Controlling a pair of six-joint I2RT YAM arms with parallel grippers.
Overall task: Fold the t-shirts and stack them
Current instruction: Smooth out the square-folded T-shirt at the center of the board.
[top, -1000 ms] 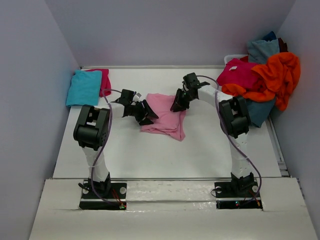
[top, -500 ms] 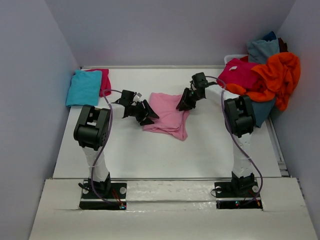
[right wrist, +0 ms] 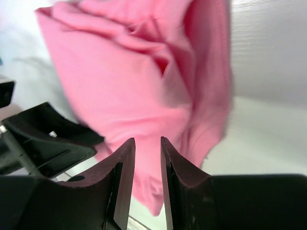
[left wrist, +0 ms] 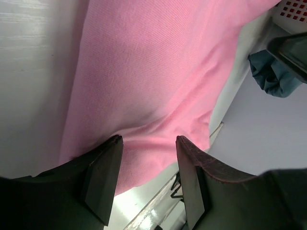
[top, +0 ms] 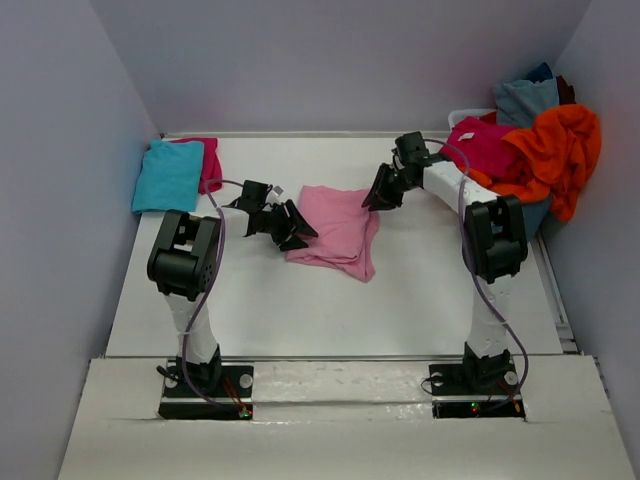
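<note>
Rightward, heaped shirts [top: 530,150] overhang pink shirt's [top: 335,232] table [top: 300,300].

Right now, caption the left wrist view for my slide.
Open left gripper poised over the light pink t-shirt lying on the white table.

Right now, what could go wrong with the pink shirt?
Neither claw seems to hold the pink shirt. The left gripper is open over its edge, and the right gripper has only a narrow gap. The shirt still looks bunched, so a fold could come out lumpy. The heaped shirts sit close to the right arm and might get bumped.
</note>
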